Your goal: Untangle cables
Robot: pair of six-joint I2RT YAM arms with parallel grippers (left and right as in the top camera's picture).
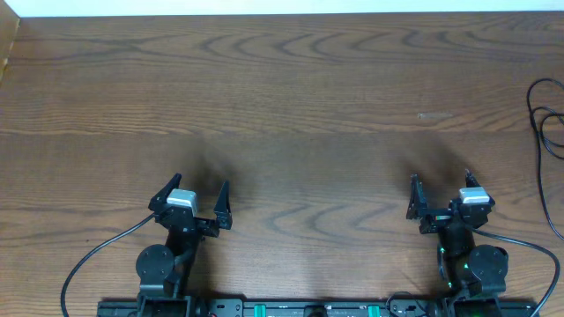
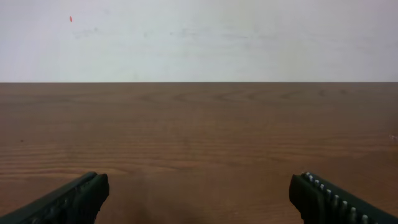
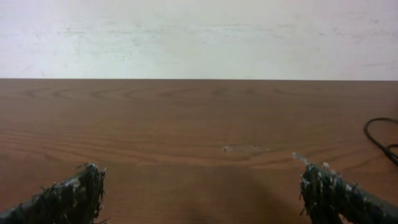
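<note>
A thin black cable (image 1: pixel 539 113) loops in from the table's right edge, mostly cut off by the frame; a short arc of this cable (image 3: pixel 375 139) shows at the far right of the right wrist view. No white cable is in view. My left gripper (image 1: pixel 201 182) stands open near the front left, with nothing but bare wood between its fingers (image 2: pixel 199 180). My right gripper (image 1: pixel 441 176) stands open near the front right, also empty (image 3: pixel 200 169), with the cable loop well off to its right and farther back.
The brown wooden table (image 1: pixel 282 79) ends at a white wall at the back. A pale scuff (image 1: pixel 434 115) marks the wood ahead of the right gripper. Thicker black arm wires (image 1: pixel 97 251) trail from both grippers outward to the front edge.
</note>
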